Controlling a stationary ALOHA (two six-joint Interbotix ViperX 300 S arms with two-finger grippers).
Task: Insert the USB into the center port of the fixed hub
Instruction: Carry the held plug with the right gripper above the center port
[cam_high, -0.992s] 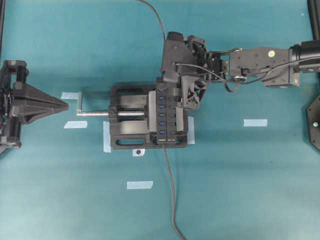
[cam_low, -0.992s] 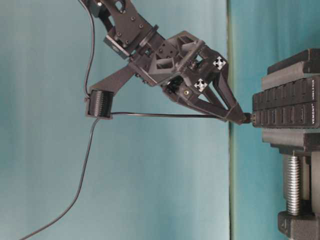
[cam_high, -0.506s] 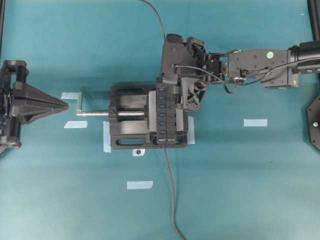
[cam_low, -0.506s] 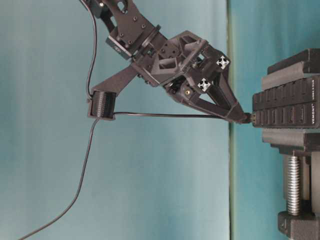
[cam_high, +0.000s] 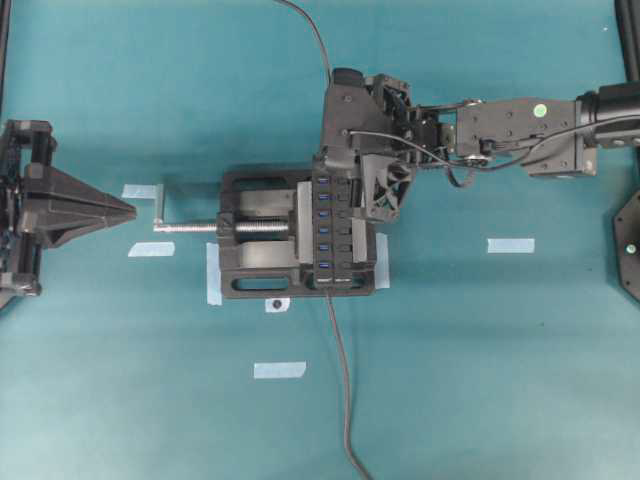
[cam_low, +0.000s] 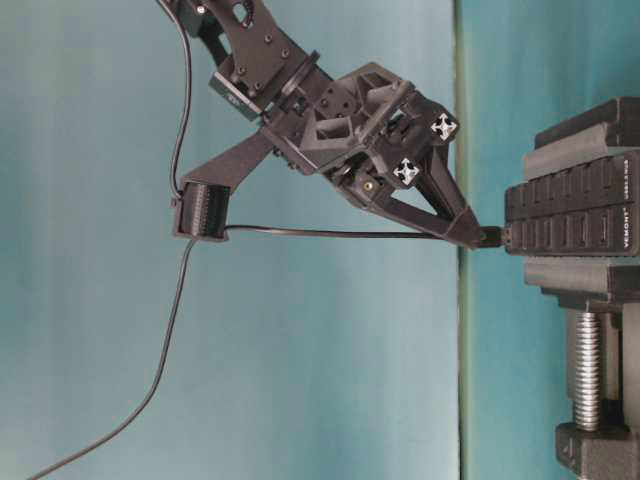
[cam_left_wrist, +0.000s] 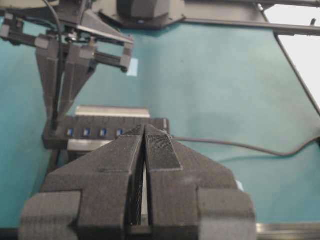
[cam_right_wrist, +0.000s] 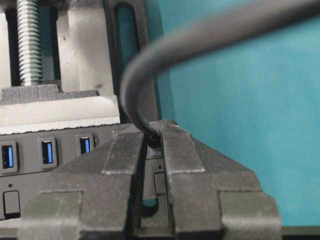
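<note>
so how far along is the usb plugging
Done: the right end effector is shut on the USB. In hand: the plug's tip meets the fixed hub near one end of the row. Left: line up with the port near that end and push in. The left end effector is shut and empty.

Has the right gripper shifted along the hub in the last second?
No. In the overhead view the right gripper sits at the same end of the fixed hub; only its fingers have closed on the USB.
</note>
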